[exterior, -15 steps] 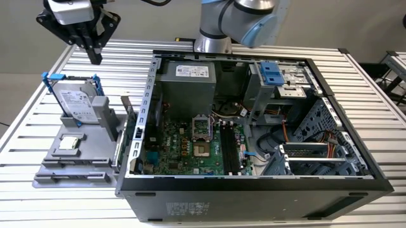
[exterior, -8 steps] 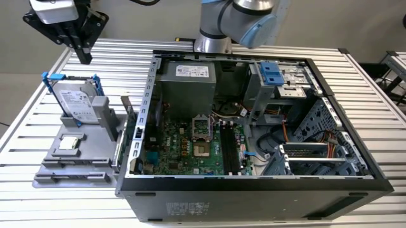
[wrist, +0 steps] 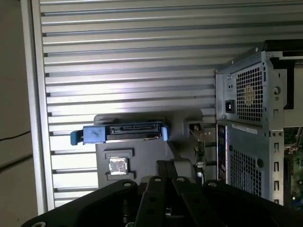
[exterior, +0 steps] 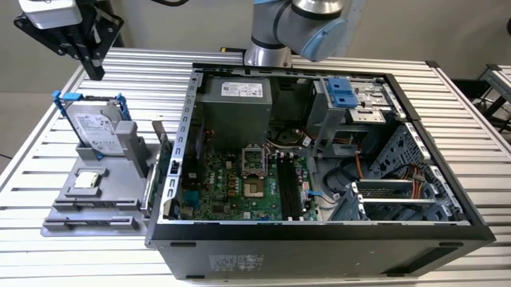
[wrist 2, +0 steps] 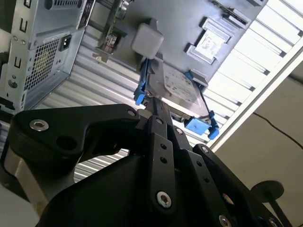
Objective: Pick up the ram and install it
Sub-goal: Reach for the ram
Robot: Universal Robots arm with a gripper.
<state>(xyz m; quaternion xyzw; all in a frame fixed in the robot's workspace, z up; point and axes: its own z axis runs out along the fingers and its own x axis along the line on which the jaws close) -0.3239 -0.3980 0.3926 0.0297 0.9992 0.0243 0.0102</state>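
now gripper point(exterior: 95, 73) over hdd point(exterior: 94, 130), prob. closed

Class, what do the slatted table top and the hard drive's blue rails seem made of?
Table top: probably aluminium, bare silver ribbed slats with soft glare. Hard drive rails: likely moulded plastic, uniform bright blue, dull finish.

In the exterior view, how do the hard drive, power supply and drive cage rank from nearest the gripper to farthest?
1. Hard drive, upright in its grey holder, below the gripper, exterior view's left.
2. Power supply, inside the open case.
3. Drive cage, at the exterior view's right.
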